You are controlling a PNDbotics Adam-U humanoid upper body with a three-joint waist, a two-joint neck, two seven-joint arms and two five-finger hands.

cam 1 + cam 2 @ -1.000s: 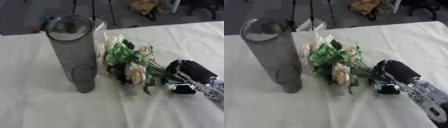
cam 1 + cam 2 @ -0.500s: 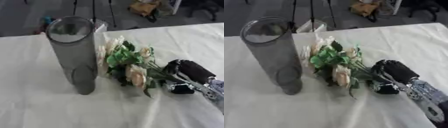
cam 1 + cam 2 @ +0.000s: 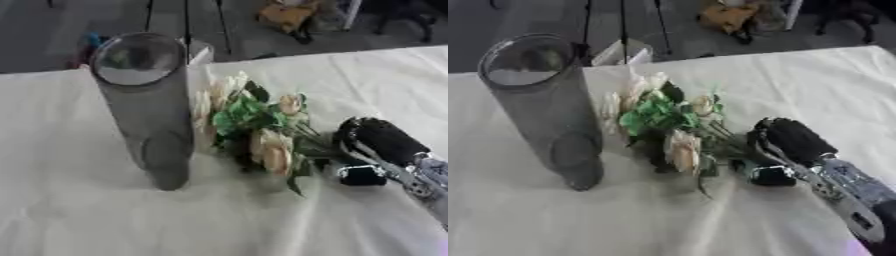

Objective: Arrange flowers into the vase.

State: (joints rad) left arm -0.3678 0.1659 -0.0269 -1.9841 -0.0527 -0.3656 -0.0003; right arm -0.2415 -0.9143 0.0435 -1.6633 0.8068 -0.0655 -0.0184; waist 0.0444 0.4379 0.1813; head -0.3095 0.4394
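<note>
Fingers of right hand (image 3: 378, 146) curled around the stems of the flowers (image 3: 254, 129), which lie on the table (image 3: 79, 215) just right of the upright vase (image 3: 147, 107). Vase looks empty; lift and insertion remain.

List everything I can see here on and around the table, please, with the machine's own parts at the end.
vase: one, tall smoky grey glass cylinder, upright on the left of the table, no flowers in it.
flowers: one bunch, cream blooms with green leaves, lying on the cloth just right of the vase, stems toward the right hand.
tablecloth: one, cream, covering the table.
small white thing: one, at the table's far edge behind the vase; cannot tell what it is.
clutter on the floor: yellowish item and dark stands beyond the table.
right hand: one, black with a silver wrist, at the stem end of the flowers, fingers curled there.
</note>
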